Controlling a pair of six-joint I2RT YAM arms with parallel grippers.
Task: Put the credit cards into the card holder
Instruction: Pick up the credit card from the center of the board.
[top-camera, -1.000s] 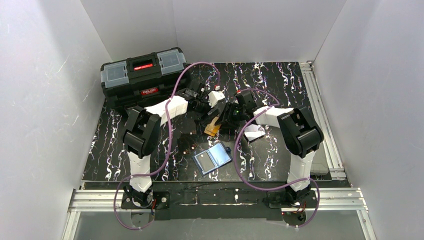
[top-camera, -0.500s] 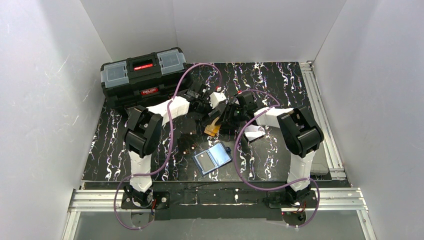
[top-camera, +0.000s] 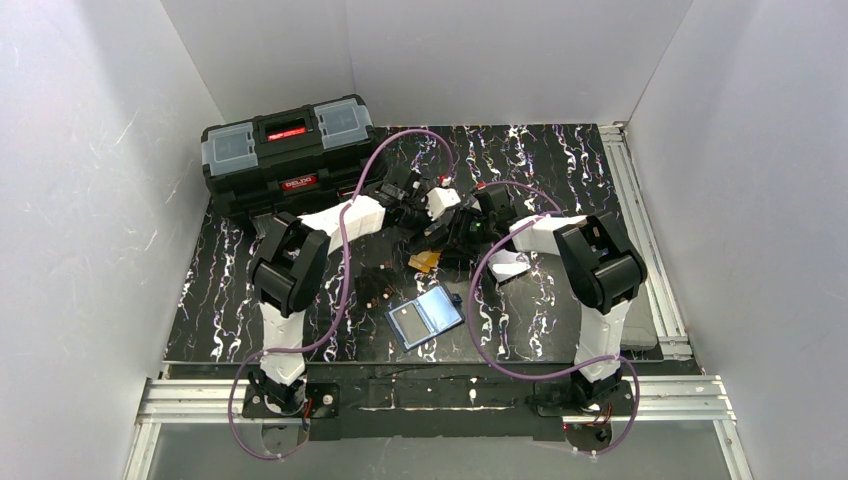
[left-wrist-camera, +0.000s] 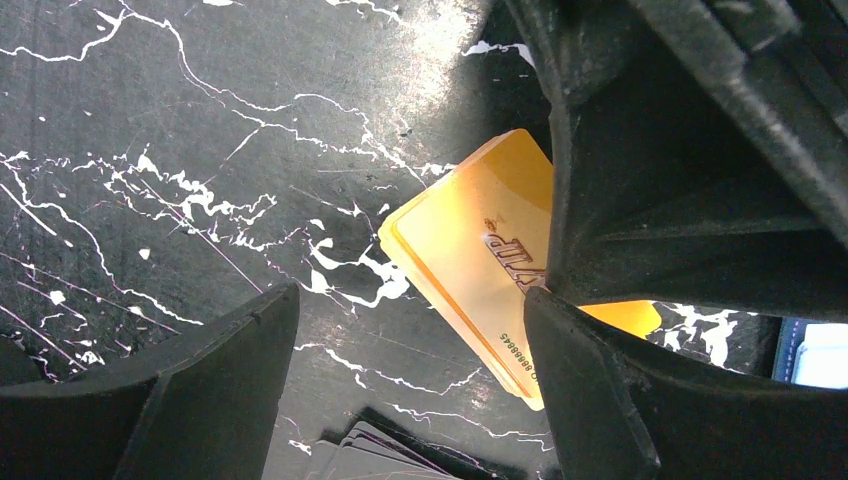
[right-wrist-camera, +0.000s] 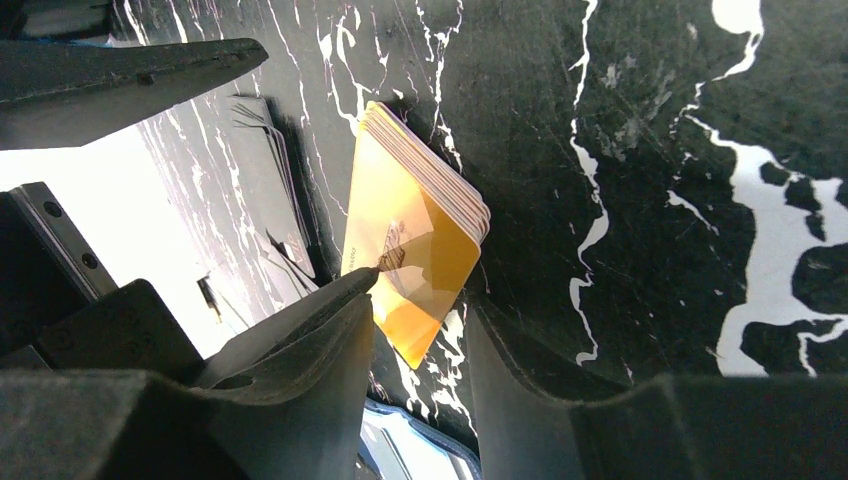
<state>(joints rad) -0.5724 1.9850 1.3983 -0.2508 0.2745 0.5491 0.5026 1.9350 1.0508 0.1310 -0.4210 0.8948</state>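
A stack of orange-yellow credit cards (top-camera: 425, 260) lies flat on the black marbled table; it shows in the left wrist view (left-wrist-camera: 480, 250) and the right wrist view (right-wrist-camera: 415, 245). My right gripper (right-wrist-camera: 425, 300) is open with a narrow gap, straddling the stack's near corner; its left fingertip (right-wrist-camera: 372, 275) touches the top card. My left gripper (left-wrist-camera: 410, 300) is open and empty, just beside the stack, its right finger close against the right gripper. The card holder (top-camera: 425, 316) lies open, light blue side up, nearer the arms. A whitish card (top-camera: 508, 265) lies by the right arm.
A black toolbox (top-camera: 285, 150) stands at the back left. Several dark grey cards (top-camera: 375, 285) lie fanned left of the card holder, also in the left wrist view (left-wrist-camera: 370, 455). White walls enclose the table; a metal rail (top-camera: 640, 220) runs along its right edge.
My left gripper has moved right and slightly nearer the front, closer to the right gripper. The orange stack shows less from above and now looks flatter. The card holder has not moved.
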